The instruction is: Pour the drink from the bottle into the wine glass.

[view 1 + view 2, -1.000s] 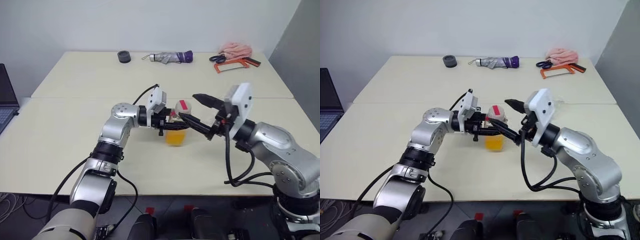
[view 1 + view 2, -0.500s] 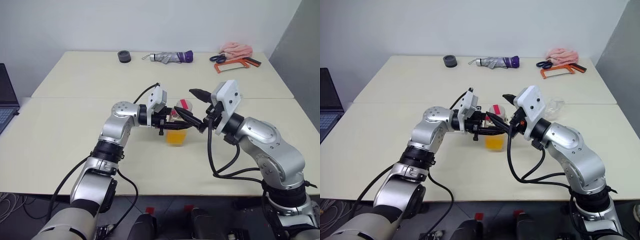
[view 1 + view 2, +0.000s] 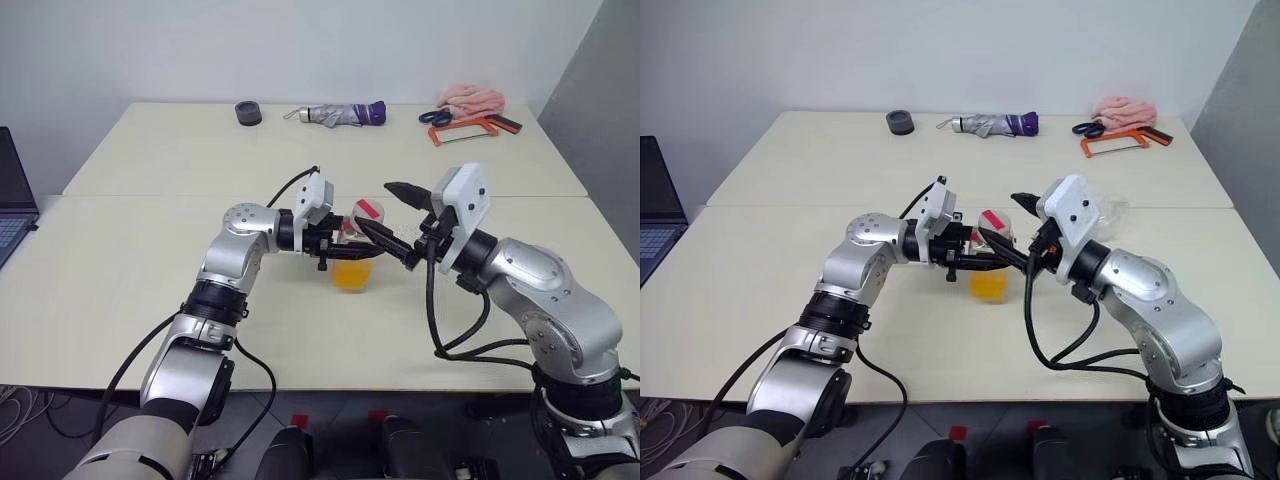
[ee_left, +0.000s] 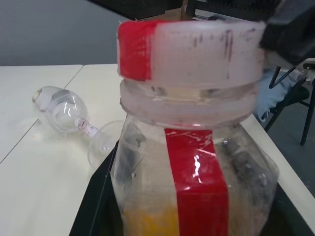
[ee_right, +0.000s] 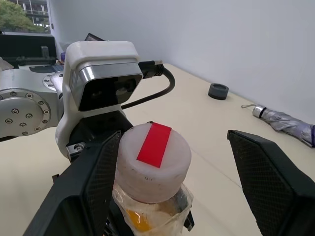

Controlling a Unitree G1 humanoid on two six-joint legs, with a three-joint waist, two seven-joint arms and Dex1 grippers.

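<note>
A: Where is the bottle (image 3: 352, 262)?

B: Upright above the desk (image 3: 150, 260), clamped in my left hand (image 3: 338, 250). My right hand (image 5: 172, 196) stands wide around the cap (image 5: 153, 158).

A: Handling?

B: Likely light, thin-walled; hold the body gently. The wine glass (image 4: 64, 110) lies tipped, fragile.

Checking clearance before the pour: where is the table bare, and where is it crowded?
Bare: the table between the laptop and the left arm, and its near edge. Crowded: mid-table, where both grippers flank the bottle, and the far edge with the umbrella, saw and cloth.
</note>
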